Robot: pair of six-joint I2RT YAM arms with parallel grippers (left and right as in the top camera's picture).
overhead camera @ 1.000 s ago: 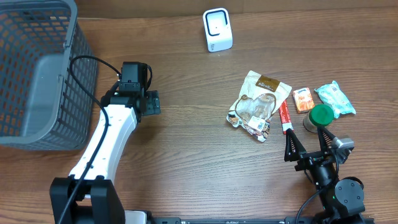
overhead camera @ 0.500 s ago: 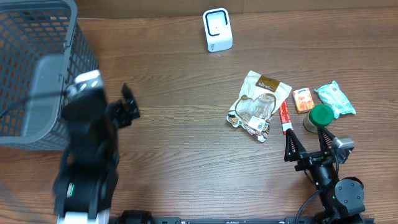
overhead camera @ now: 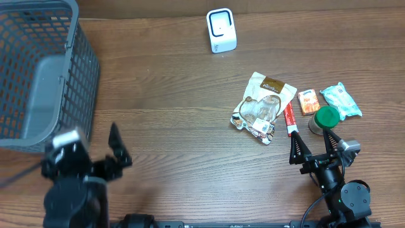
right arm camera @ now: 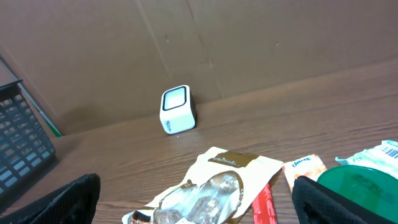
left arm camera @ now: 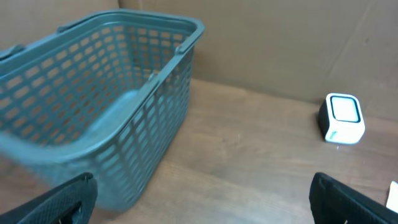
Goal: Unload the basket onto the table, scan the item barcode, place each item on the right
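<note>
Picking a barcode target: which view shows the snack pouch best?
Overhead: the snack pouch lies whole and unobstructed. Right wrist crops the snack pouch at the bottom edge; left wrist shows at most a sliver.

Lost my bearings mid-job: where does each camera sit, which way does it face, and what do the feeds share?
Overhead: above the table, looking straight down on basket, scanner and snack pouch; left gripper and right gripper open at the near edge.
Left wrist: high on the left, facing away from the robot toward basket and scanner; its fingers fill the bottom corners.
Right wrist: low on the right, facing likewise over snack pouch, green lid, scanner; fingers in the bottom corners.
Shared: both wrist views hold the scanner.
</note>
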